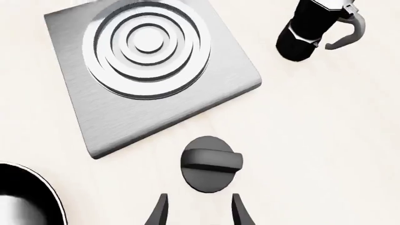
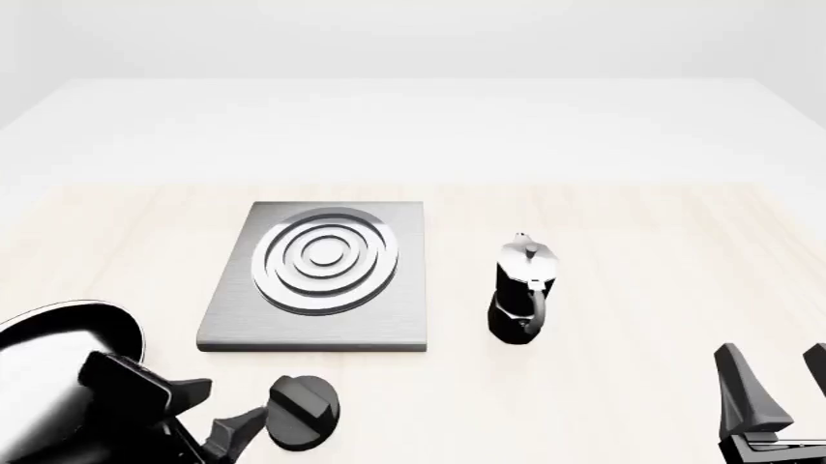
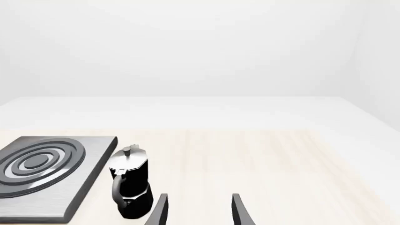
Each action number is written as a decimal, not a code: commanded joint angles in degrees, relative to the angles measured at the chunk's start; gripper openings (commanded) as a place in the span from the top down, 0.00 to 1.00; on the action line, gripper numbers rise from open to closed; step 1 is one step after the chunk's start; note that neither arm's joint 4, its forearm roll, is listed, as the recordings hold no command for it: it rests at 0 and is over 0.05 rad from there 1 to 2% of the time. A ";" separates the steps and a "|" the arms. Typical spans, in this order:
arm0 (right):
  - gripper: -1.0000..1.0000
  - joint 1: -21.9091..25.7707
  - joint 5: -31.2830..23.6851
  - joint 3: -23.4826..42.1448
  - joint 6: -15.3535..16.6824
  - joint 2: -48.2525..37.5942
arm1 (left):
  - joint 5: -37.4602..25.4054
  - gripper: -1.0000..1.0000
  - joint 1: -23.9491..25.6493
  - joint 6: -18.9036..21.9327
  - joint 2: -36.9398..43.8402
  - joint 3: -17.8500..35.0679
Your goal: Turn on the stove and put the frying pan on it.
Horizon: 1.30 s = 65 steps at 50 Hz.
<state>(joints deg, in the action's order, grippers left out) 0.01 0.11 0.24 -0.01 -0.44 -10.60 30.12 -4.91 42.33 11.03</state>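
The stove [image 2: 323,275] is a flat grey slab with silver rings, left of centre on the table; it also shows in the left wrist view [image 1: 147,70] and the right wrist view [image 3: 47,173]. Its black ridged knob [image 2: 304,413] lies in front of the slab. My left gripper [image 2: 213,414] is open just left of the knob; in the left wrist view the gripper [image 1: 198,211] has the knob [image 1: 211,164] close ahead of its tips. The glossy black frying pan [image 2: 58,372] sits at the front left, partly hidden by the left arm; its rim shows in the left wrist view [image 1: 31,197]. My right gripper [image 2: 775,382] is open and empty at the front right.
A black-and-silver moka pot [image 2: 523,290] stands upright right of the slab; it also shows in the right wrist view [image 3: 131,183] and the left wrist view [image 1: 315,28]. The light wooden table [image 2: 620,232] meets a white surface behind.
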 commanded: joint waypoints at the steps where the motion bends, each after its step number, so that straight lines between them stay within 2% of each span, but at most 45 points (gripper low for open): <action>1: 0.00 0.01 0.00 0.00 0.01 0.00 | -20.08 0.00 -10.30 7.34 -14.48 9.90; 7: 0.00 0.00 0.00 0.00 -0.01 0.00 | -24.59 0.00 -13.91 10.92 -14.52 14.73; 8: 0.00 -0.01 0.00 0.00 0.00 0.01 | -25.15 0.00 -15.57 10.39 -13.97 15.63; 11: 0.00 0.00 0.00 0.00 0.01 -0.01 | -28.67 0.00 -19.20 13.13 -13.47 20.38; 14: 0.00 -0.01 0.00 0.00 -0.01 0.01 | -29.52 0.00 -22.96 16.37 -13.46 22.17; 17: 0.00 0.00 0.00 0.00 -0.01 0.00 | -31.21 0.00 -24.67 18.02 -12.51 25.18; 20: 0.00 -0.01 0.00 0.00 0.00 0.00 | -32.96 0.00 -25.57 20.46 -10.89 29.06; 22: 0.00 0.02 0.00 0.00 0.00 -0.01 | -33.68 0.00 -26.90 20.17 -9.38 32.79; 24: 0.00 -0.01 0.00 0.00 0.00 0.01 | -35.16 0.00 -26.87 21.62 -8.21 34.73; 26: 0.00 0.01 0.00 0.00 0.01 -0.02 | -36.76 0.00 -26.88 20.57 -6.96 37.70; 28: 0.00 -0.01 0.00 0.00 0.00 0.00 | -38.90 0.00 -23.93 21.43 -7.86 39.00; 30: 0.00 0.00 0.00 0.00 0.00 0.00 | -40.13 0.00 -26.77 18.94 -6.21 42.51; 32: 0.00 0.00 0.00 0.00 -0.02 0.01 | -41.34 0.00 -27.49 21.46 -6.31 44.87; 33: 0.00 0.01 0.00 0.00 0.01 -0.02 | -42.68 0.00 -27.98 24.25 -6.36 46.82; 34: 0.00 0.00 0.00 0.00 0.00 0.01 | -43.54 0.00 -28.30 22.12 -5.49 49.29; 35: 0.00 -0.01 0.00 0.00 0.01 0.00 | -44.33 0.00 -29.36 22.72 -4.69 51.58; 36: 0.00 0.00 0.00 0.00 0.01 0.02 | -45.32 0.00 -29.52 25.15 -4.63 53.34; 37: 0.00 0.01 0.00 0.00 0.00 0.01 | -46.67 0.00 -29.55 23.90 -3.75 55.98; 40: 0.00 0.00 0.00 0.00 0.01 -0.01 | -50.86 0.00 -31.07 25.12 -1.98 60.33; 41: 0.00 0.00 0.00 0.00 0.00 -0.01 | -52.44 0.00 -32.24 24.19 -0.84 64.27; 42: 0.00 0.00 0.00 0.00 0.01 0.01 | -52.38 0.00 -32.36 24.70 -1.12 64.73; 43: 0.00 0.00 0.00 0.00 0.00 0.01 | -54.68 0.00 -33.09 21.93 -0.85 63.81; 44: 0.00 0.00 0.00 0.00 -0.01 0.00 | -55.70 0.00 -32.57 25.75 -3.21 61.09; 45: 0.00 0.00 0.00 0.00 0.01 0.00 | -56.59 0.00 -32.38 26.50 -4.21 61.73; 46: 0.00 0.00 0.00 0.00 -0.01 0.01 | -57.33 0.00 -33.12 24.92 -3.69 64.05; 47: 0.00 -0.01 0.00 0.00 -0.01 -0.01 | -58.53 0.00 -34.44 26.14 -3.98 66.93; 49: 0.00 -0.01 0.00 0.00 0.00 0.00 | -59.22 0.00 -35.44 27.31 -5.10 67.76; 52: 0.00 0.00 0.00 0.00 0.01 -0.01 | -59.27 0.00 -37.16 30.29 -8.26 63.85; 55: 0.00 0.00 0.00 0.00 -0.01 0.00 | -59.30 0.00 -39.45 29.98 -9.76 59.28; 57: 0.00 0.00 0.00 0.00 0.00 -0.01 | -59.30 0.00 -41.43 32.14 -10.85 57.10; 62: 0.00 0.01 0.00 0.00 -0.01 -0.01 | -59.30 0.00 -44.77 31.87 -12.34 54.92; 63: 0.00 0.00 0.00 0.00 -0.01 0.02 | -59.30 0.00 -45.78 33.14 -12.93 53.67; 65: 0.00 -0.01 0.00 0.00 0.00 0.00 | -59.30 0.00 -46.29 31.94 -13.43 51.98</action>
<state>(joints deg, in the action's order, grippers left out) 0.01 0.11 0.24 -0.01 -0.44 -68.12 -10.28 25.20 32.30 67.62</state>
